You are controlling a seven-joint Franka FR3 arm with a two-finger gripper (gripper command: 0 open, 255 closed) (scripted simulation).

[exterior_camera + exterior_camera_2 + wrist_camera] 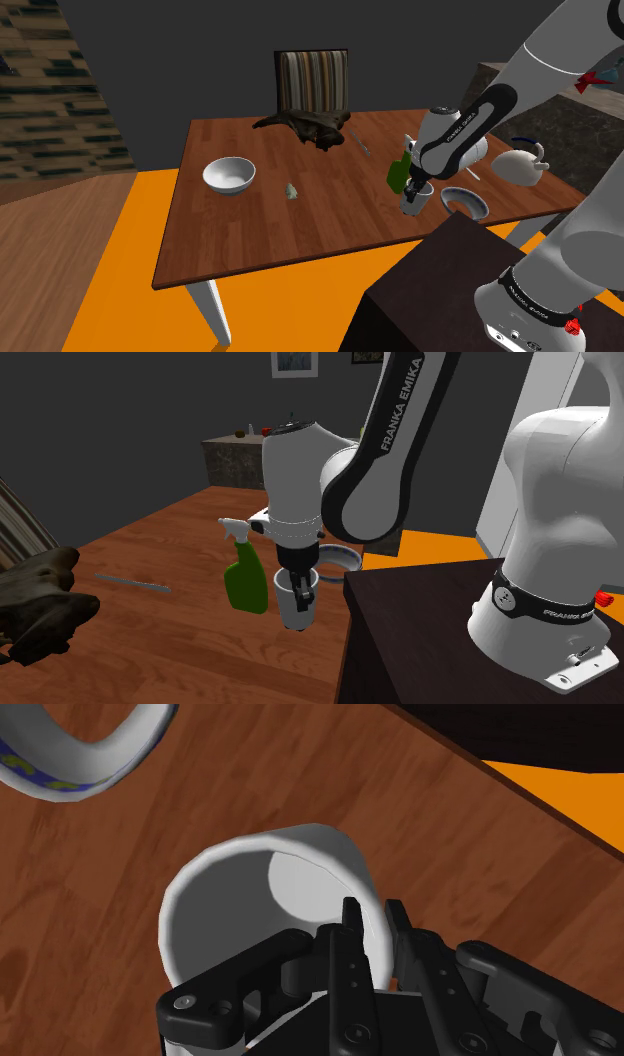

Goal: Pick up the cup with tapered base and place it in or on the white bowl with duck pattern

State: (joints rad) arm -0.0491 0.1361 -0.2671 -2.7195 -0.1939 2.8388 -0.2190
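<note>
A white cup [250,889] that narrows toward its base stands on the wooden table [300,220], near the edge by the stand. My black gripper [370,912] comes down from above and is shut on the cup's rim, one finger inside and one outside. The cup [297,602] hangs right under the hand [298,574], and the gripper [412,196] clasps the cup [417,201] beside a green bottle. A white bowl with a blue and yellow-green patterned band [75,759] lies close by on the table; this bowl [465,202] sits just beyond the cup toward the shoulder view's right.
A green spray bottle [399,172] stands right beside the cup. A plain white bowl [229,174] sits far toward the shoulder view's left. A white kettle [520,163], a dark crumpled thing [305,127], a thin rod [132,583] and a striped chair [312,80] are also there. The dark stand [450,290] borders the table.
</note>
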